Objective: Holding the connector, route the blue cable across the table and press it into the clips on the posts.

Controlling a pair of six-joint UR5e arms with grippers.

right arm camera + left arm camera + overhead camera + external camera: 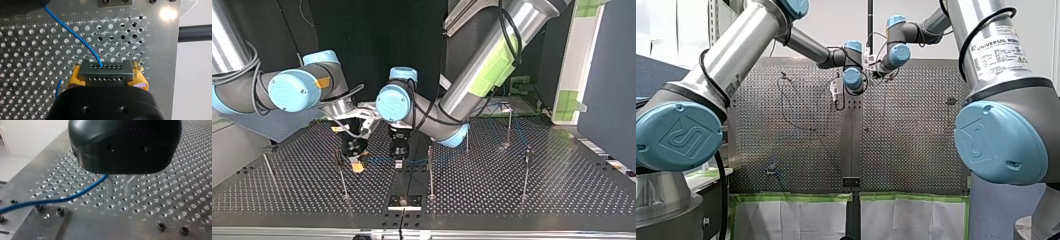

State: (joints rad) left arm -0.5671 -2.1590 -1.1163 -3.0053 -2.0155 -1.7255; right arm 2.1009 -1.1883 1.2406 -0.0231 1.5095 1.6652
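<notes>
The right claw (107,76) grips the connector (105,67) between yellow pads, above the counter (30,50). The blue cable (75,35) runs toward the left claw (120,185), whose state cannot be determined. Risk: excess tension pulls the cable from the connector or bends a post (430,170).

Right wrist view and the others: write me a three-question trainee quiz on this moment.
1. True or false: my right gripper is shut on the connector.
2. Multiple choice: the pads clamping the connector are A) yellow, B) blue, C) white.
3. Fill in: in the left wrist view, the blue cable passes over the perforated ____ toward my left gripper.

Key: 1 true; 2 A; 3 table.
</notes>
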